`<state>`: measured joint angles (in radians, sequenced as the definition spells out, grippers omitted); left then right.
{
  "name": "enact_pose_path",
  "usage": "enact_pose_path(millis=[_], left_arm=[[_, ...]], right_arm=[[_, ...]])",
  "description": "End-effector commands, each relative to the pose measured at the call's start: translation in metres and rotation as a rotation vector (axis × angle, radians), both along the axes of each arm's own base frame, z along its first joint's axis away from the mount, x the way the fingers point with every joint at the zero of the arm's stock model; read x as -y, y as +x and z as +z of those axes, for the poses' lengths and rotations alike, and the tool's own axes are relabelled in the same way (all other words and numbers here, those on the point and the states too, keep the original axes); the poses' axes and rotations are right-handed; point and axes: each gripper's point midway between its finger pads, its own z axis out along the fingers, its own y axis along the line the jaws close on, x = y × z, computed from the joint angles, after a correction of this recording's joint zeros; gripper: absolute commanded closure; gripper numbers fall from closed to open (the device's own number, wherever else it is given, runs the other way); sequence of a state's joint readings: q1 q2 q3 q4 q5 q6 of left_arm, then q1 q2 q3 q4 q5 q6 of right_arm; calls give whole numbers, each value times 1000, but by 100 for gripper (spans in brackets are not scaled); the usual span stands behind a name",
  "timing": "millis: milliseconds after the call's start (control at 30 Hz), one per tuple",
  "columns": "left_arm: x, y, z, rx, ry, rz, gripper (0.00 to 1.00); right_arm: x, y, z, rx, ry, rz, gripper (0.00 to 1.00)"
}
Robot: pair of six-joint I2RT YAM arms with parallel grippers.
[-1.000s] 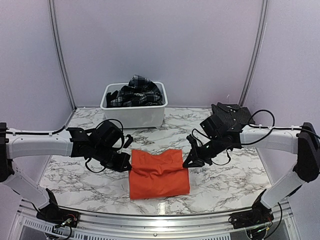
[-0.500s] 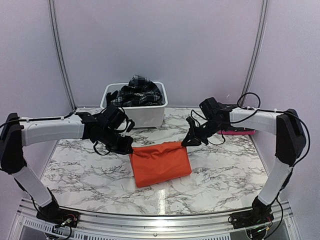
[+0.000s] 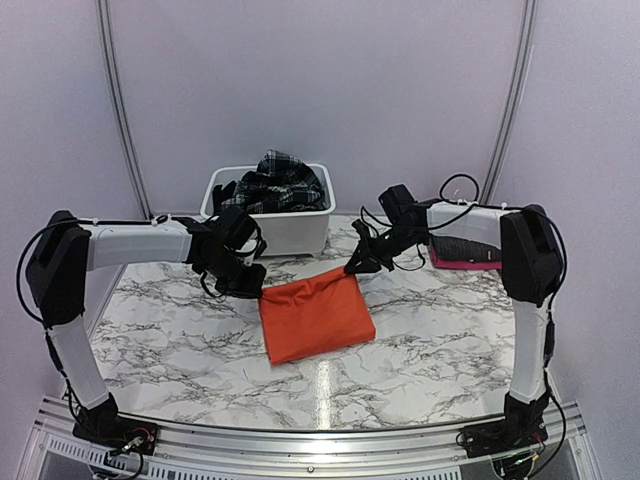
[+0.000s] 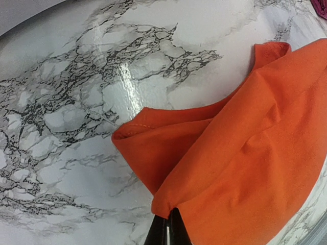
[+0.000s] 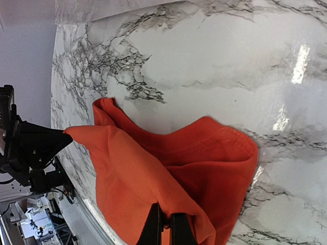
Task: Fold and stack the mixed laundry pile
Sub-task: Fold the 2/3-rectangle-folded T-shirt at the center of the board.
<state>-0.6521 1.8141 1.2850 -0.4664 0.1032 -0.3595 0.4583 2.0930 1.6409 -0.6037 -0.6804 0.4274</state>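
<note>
We see a white marble-patterned tabletop with grey veins (image 3: pixel 160 340), closed in by pale lilac walls (image 3: pixel 320 90). In the middle of the table lies a large bright orange T-shirt (image 3: pixel 315 318), folded into a rough rectangle, with its near part flat on the marble.

The left gripper (image 3: pixel 258 292) has its fingers pressed together on the far left corner of the shirt. The left wrist view shows the black fingertips (image 4: pixel 166 229) pinching the orange cloth (image 4: pixel 245 153), which opens into a loose fold above the table. The right gripper (image 3: pixel 352 270) is likewise clamped on the far right corner. The right wrist view shows its fingers (image 5: pixel 164 227) closed over the shirt (image 5: pixel 153 168), and the left gripper (image 5: pixel 46 140) holds the opposite corner. The far edge of the shirt stretches between the two grippers.

Behind the shirt, at the back of the table, stands a white rectangular plastic tub (image 3: pixel 270 230) heaped with a black-and-white plaid pleated skirt (image 3: pixel 275 180). At the back right, beside the right arm, a dark grey cloth piece (image 3: pixel 460 246) rests on a magenta folded cloth (image 3: pixel 470 265).
</note>
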Motion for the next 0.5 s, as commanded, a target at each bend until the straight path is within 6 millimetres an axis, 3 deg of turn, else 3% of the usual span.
enact_pose_path(millis=[0, 133, 300, 367, 467], left_arm=[[1, 14, -13, -12, 30, 9, 100], [-5, 25, -23, -8, 51, 46, 100], [-10, 46, -25, 20, 41, 115, 100], [-8, 55, -15, 44, 25, 127, 80], [-11, 59, 15, 111, -11, 156, 40]], right_arm=[[16, 23, -8, 19, -9, -23, 100], [18, 29, -22, 4, 6, -24, 100], [17, 42, -14, 22, 45, -46, 100], [29, 50, -3, 43, 54, -74, 83], [56, 60, 26, 120, 50, -128, 58]])
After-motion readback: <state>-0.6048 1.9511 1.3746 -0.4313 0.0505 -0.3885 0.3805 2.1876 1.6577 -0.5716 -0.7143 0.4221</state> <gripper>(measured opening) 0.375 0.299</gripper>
